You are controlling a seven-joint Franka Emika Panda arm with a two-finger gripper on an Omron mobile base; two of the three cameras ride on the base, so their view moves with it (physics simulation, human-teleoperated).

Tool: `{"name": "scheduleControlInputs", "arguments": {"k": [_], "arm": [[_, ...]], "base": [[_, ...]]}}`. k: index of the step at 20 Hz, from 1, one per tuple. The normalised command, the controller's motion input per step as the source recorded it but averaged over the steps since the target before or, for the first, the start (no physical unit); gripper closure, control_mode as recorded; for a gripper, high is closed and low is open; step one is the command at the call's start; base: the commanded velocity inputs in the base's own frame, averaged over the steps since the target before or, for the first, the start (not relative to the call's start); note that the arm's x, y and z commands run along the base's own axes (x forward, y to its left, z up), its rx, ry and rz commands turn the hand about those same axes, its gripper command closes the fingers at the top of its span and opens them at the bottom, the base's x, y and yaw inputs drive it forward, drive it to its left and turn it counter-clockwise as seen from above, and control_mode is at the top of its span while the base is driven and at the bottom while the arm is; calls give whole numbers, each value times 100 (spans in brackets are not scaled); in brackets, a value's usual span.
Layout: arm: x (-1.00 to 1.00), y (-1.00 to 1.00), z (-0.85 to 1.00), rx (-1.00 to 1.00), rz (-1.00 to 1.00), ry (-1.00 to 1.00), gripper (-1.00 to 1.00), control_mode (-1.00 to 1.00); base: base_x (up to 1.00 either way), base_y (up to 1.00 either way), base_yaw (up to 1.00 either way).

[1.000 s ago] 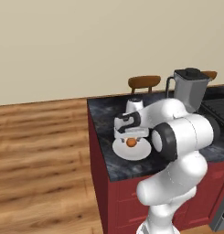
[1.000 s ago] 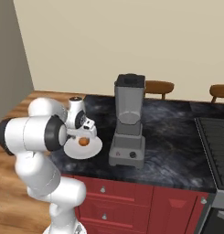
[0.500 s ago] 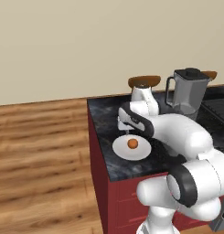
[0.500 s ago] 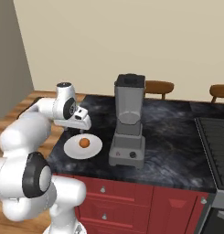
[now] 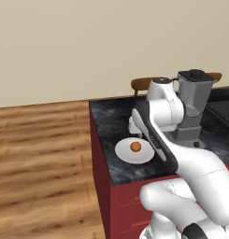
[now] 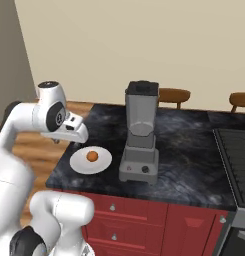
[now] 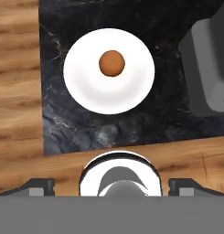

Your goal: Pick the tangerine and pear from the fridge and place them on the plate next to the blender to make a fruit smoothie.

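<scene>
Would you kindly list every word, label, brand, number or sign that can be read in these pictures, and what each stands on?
None: no legible text shows in any view.
The blender base carries small round controls with no readable marking.
The plate, the tangerine and the dark counter are unmarked.

The tangerine (image 5: 135,146) sits on the plate (image 5: 124,154), just left of the blender (image 5: 193,106).
</scene>
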Motion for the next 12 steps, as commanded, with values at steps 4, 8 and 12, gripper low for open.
{"name": "scheduleControlInputs", "arguments": {"k": [4,8,12], "arm": [[-85,0,28,0,0,-26,-100,-100],[-98,-3,11,-2,-4,-44,-100,-100],[-25,-6,0,0,-7,-12,-100,100]], "base": [[0,0,0],[0,0,0],[-54,-7,-36]]}}
